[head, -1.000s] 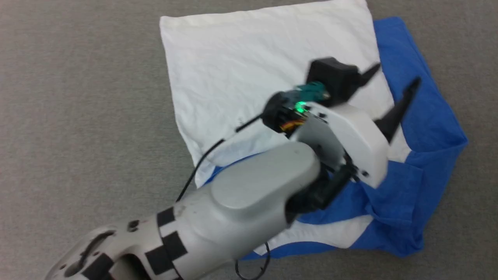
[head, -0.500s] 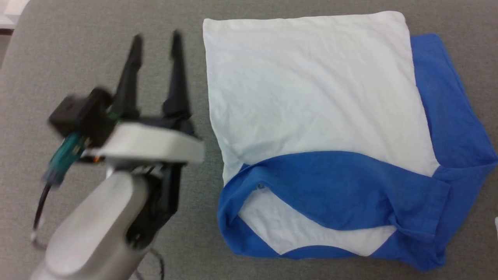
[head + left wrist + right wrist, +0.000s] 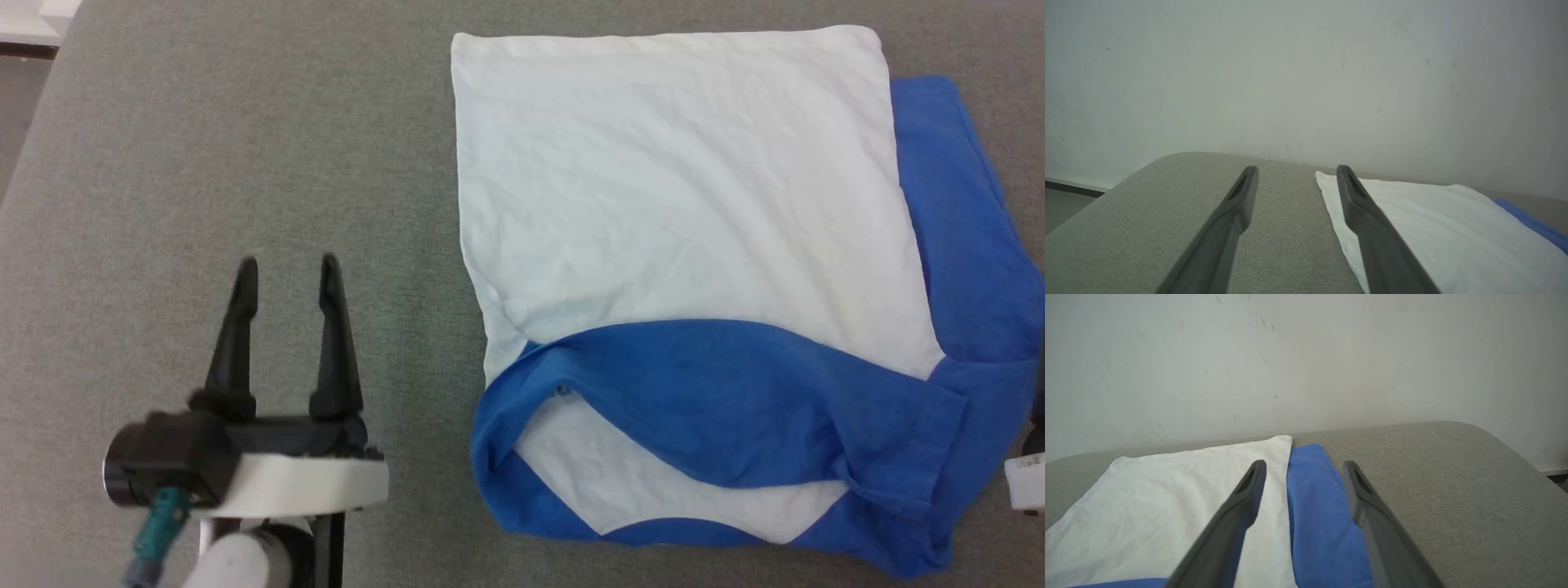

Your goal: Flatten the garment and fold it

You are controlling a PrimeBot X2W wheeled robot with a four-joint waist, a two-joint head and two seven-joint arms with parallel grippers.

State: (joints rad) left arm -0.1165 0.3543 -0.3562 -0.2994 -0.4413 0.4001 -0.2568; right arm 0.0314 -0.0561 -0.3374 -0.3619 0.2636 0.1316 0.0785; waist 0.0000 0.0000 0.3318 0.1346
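Where we look down from the head, the grey padded surface [image 3: 245, 163] takes most of the frame, and the shirt [image 3: 678, 188] lies on it in the right half, folded into a rough square. Its white body is uppermost across the top and middle. A blue band sweeps across the lower part, and a blue strip shows past the white along the right edge. Our left gripper [image 3: 287, 265] sits at the lower left, well apart from the shirt. It points up the frame, spread wide and empty over bare surface.

The left wrist view gives us what the head view lacks: a pale wall [image 3: 1290, 61] rising behind the surface. It also shows the shirt's white corner just left of the right-hand fingertip [image 3: 1372, 228], near the middle of the frame. In the right wrist view our right gripper [image 3: 1304, 464] likewise stands released, holding nothing, and the line where white cloth meets the blue strip shows between its two prongs. At the far right of that frame the surface's rounded edge falls away.
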